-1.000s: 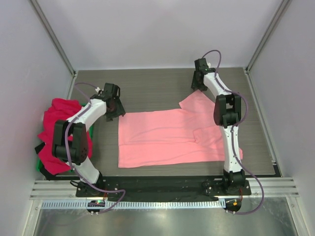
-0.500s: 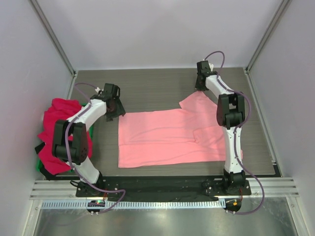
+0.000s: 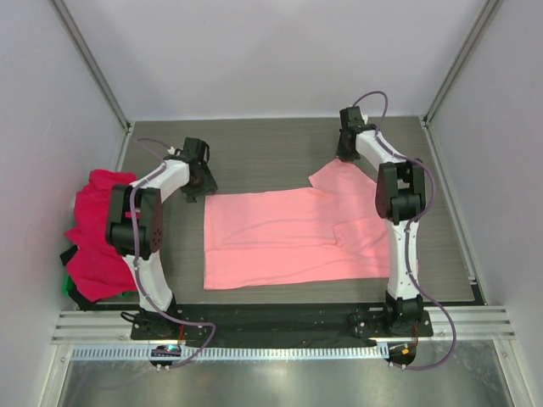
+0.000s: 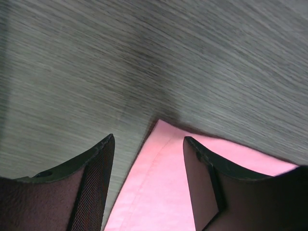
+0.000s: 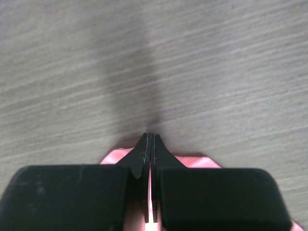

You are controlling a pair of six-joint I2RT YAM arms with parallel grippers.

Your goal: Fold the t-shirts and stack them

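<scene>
A light salmon-pink t-shirt [image 3: 288, 237] lies spread flat on the table. My left gripper [image 3: 198, 180] is open just over its far left corner; in the left wrist view the pink corner [image 4: 159, 192] lies between my spread fingers [image 4: 148, 138]. My right gripper [image 3: 344, 156] is at the far right sleeve. In the right wrist view its jaws [image 5: 150, 135] are shut, with pink cloth [image 5: 202, 160] pinched between them. A pile of crimson t-shirts [image 3: 97, 229] lies at the left edge.
The crimson pile rests on a green tray [image 3: 66, 284] with a bit of black cloth [image 3: 78, 294] at its near side. White walls and metal posts close in the table on the left, back and right.
My left arm's elbow has swung in toward the table while its gripper stayed near the shirt's far left corner. My right gripper has shut on the sleeve.
</scene>
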